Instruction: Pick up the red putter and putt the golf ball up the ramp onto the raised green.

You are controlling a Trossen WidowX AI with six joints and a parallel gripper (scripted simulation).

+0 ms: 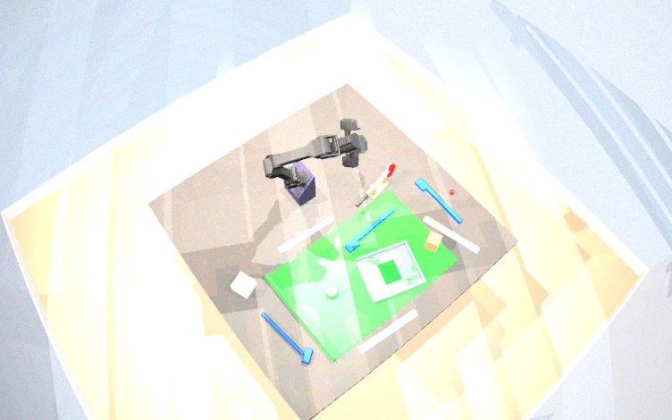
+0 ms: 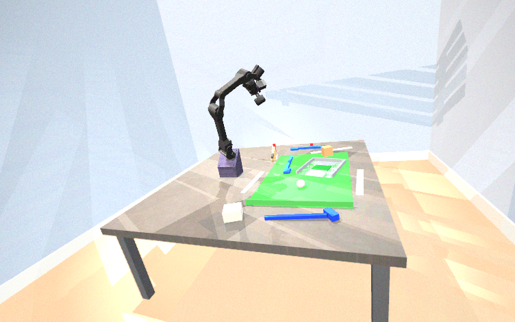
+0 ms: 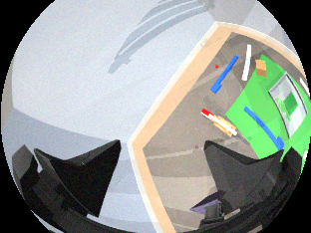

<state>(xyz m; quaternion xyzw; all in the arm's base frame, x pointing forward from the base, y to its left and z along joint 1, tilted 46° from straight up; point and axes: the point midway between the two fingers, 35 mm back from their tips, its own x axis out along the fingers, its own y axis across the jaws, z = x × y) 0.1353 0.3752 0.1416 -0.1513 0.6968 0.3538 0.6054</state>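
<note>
We are finding the gripper (image 1: 350, 142) (image 2: 259, 85) (image 3: 163, 146) spread, and advising squarely straddling the red putter (image 1: 391, 169) (image 2: 274, 145) (image 3: 205, 113), at two o'clock in wrist view.

Top view: the ball (image 1: 331, 292) (image 2: 300, 183) rests on the mat (image 1: 297, 271) (image 2: 275, 192), lower centre. The arm's pedestal (image 1: 302, 195) (image 2: 229, 172) stands upper left of it.

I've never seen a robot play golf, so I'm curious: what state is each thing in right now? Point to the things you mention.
Tool (image 1: 355, 143) (image 2: 260, 83) (image 3: 163, 146): open, raised above the table, holding nothing.
Red putter (image 1: 391, 169) (image 2: 274, 144) (image 3: 205, 112): not held, down by the green mat's corner.
Golf ball (image 1: 331, 292) (image 2: 300, 183): on the green mat (image 1: 310, 318) (image 2: 275, 196) (image 3: 246, 119), outside the gray-walled frame.
Three blue clubs: lying flat, unheld.
</note>
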